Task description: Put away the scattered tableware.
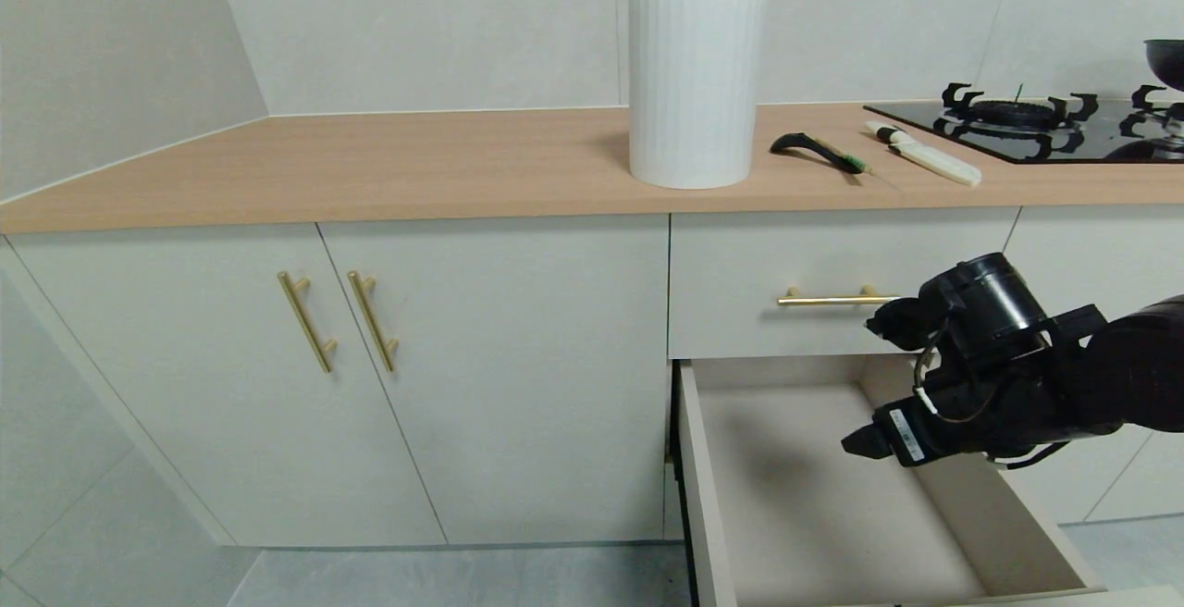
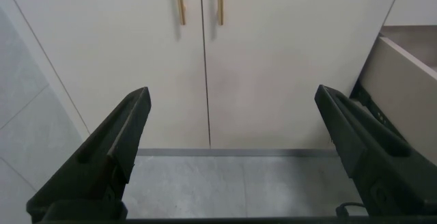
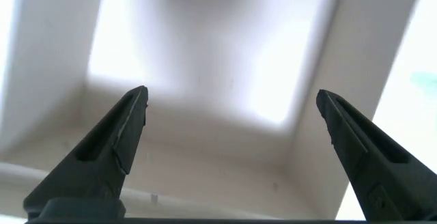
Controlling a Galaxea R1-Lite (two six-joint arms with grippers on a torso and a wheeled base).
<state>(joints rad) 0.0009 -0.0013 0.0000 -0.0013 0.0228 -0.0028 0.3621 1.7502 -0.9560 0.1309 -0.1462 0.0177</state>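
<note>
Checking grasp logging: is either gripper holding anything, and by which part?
Nothing held. The left gripper is open facing the cabinet doors; the right gripper is open over the pulled-out drawer.

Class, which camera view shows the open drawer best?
Head view: the open drawer shows walls and bare floor below the counter. The right wrist view sees its inside; the left wrist view, one corner.

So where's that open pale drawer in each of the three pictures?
Head view: open pale drawer, low on the right.
Left wrist view: its side wall, beside the cupboard doors.
Right wrist view: its inside, beyond the black fingers.
Shared landmark: gold bar handles on the cupboard doors, head and left wrist views.
</note>
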